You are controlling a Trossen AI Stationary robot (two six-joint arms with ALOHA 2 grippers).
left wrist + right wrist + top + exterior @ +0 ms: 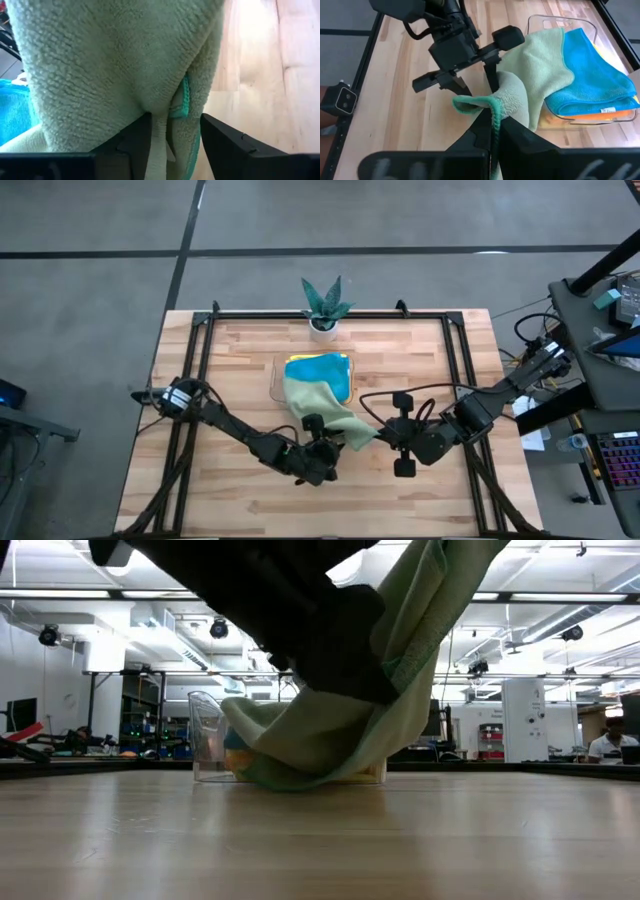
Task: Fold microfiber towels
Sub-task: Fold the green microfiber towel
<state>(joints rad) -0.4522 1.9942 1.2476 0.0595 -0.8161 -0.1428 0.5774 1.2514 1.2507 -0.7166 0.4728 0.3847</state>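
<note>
High view: the right gripper has one end of the green towel (318,404) lifted off the tray (277,379). Right gripper (492,131) clamped on its edge, left gripper (172,131) half-closed around a fold. Next up, I'd guess, is spreading it flat.

Pale green towel (115,65) hangs bunched between the left hand (175,142) fingers, over wooden table (260,75).

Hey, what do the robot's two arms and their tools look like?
Both arms are dark, nearly black, built of jointed segments with loose black cables looping alongside. The left arm has a white-marked joint near its base. Each tool has a blocky black body with a crossbar carrying two flat, angular black fingers: the left tool, the right tool.
</note>
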